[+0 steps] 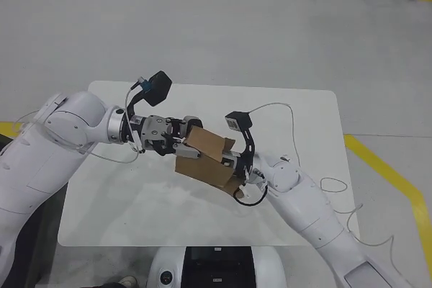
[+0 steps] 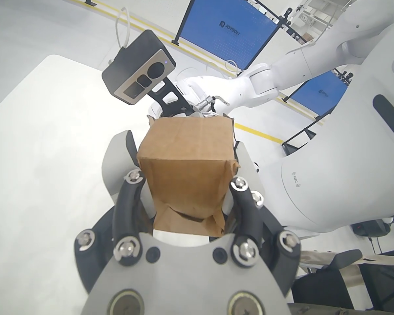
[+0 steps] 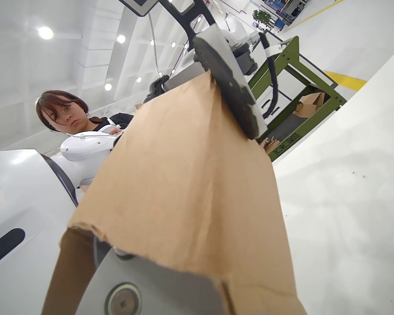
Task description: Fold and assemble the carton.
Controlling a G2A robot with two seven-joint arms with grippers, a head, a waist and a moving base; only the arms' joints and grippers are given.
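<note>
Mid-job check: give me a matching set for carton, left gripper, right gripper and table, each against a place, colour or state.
1 carton
2 left gripper
3 right gripper
4 table

A white, beneath the carton
B brown, between the grippers
C at the carton's end toward the robot's right
D clamped on the carton's sides

Pairs: 1-B, 2-D, 3-C, 4-A

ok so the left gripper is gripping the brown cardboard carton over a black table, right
No: the table is white, not black, as the top view shows. The left gripper does grip the brown cardboard carton over it.
</note>
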